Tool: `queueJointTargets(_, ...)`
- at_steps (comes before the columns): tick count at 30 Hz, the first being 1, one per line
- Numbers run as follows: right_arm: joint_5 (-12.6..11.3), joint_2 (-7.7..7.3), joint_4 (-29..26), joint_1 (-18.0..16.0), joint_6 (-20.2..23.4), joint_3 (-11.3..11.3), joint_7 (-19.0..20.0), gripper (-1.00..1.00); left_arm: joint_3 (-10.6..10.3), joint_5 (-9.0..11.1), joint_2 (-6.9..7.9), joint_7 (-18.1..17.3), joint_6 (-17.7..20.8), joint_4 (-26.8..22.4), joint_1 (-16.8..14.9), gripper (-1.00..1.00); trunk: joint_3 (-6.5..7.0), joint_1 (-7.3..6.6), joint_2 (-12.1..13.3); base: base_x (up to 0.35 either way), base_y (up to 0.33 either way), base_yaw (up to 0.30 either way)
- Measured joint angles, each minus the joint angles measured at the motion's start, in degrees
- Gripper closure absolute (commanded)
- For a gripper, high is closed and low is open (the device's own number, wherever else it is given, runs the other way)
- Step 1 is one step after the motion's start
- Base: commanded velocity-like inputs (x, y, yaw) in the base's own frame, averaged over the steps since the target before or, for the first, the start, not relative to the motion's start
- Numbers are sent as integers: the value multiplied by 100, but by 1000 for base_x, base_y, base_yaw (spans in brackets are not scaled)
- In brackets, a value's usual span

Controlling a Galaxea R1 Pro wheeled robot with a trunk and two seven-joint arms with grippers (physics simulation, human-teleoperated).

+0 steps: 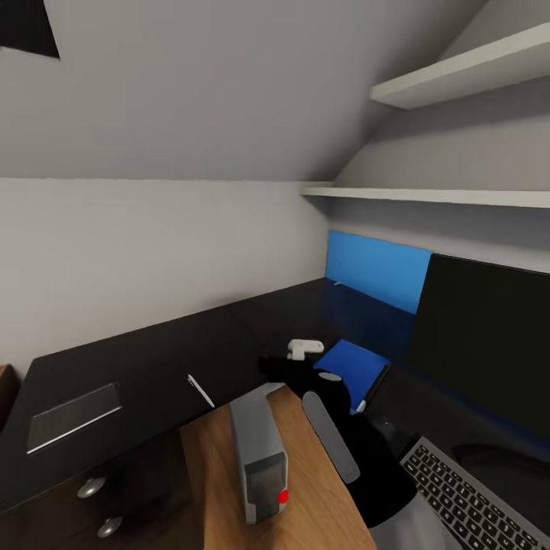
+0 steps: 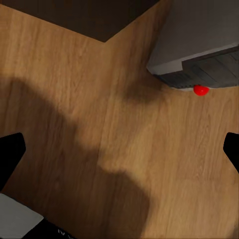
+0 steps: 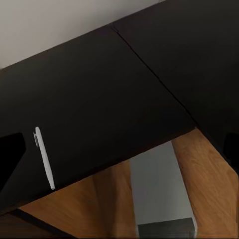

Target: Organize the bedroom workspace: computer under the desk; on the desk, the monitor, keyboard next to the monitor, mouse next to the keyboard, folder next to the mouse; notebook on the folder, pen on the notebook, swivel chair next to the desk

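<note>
The black desk (image 1: 153, 359) wraps around the corner. On it lie the pale notebook (image 1: 72, 416) at the left, the thin pen (image 1: 201, 391) near the front edge, and the blue folder (image 1: 353, 368) by the monitor (image 1: 489, 344). The keyboard (image 1: 473, 500) lies in front of the monitor. The grey computer (image 1: 260, 458) stands on the wood floor in the desk's inner corner. My right gripper (image 3: 119, 149) hangs open above the desk, with the pen (image 3: 44, 158) below it. My left gripper (image 2: 119, 149) is open over the floor beside the computer (image 2: 199, 50). The mouse and swivel chair are out of view.
A blue back panel (image 1: 374, 275) lines the desk behind the monitor. Two white shelves (image 1: 428, 195) hang above it under the sloped ceiling. Drawer knobs (image 1: 92, 486) show under the desk at the left. A wooden dresser edge (image 1: 4, 382) sits at the far left.
</note>
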Motion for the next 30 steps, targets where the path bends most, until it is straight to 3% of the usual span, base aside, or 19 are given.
queueJointTargets(13,-12,52,-21,-63,1134,21,20,-100,-1,99,-37,57,-66,-31,188,-100,234,-286,522,0,0,214)
queueJointTargets(18,-18,52,-21,-62,1236,16,20,-100,-1,101,-44,57,-61,-91,188,-100,323,-395,722,0,0,280)
queueJointTargets(20,-10,55,24,-62,1254,27,22,-100,6,105,-24,62,-58,-241,302,-100,359,-439,802,0,0,281)
queueJointTargets(21,-7,70,146,-77,1271,36,15,-100,37,224,-5,69,-89,-615,624,-100,376,-462,842,0,0,281)
queueJointTargets(25,-4,79,279,-159,1612,40,24,-100,47,312,-37,69,-138,-741,786,-100,449,-549,1003,0,0,281)
queueJointTargets(30,0,102,380,-179,1739,50,27,-100,64,328,-40,56,-151,-831,950,-100,539,-659,1204,0,0,279)
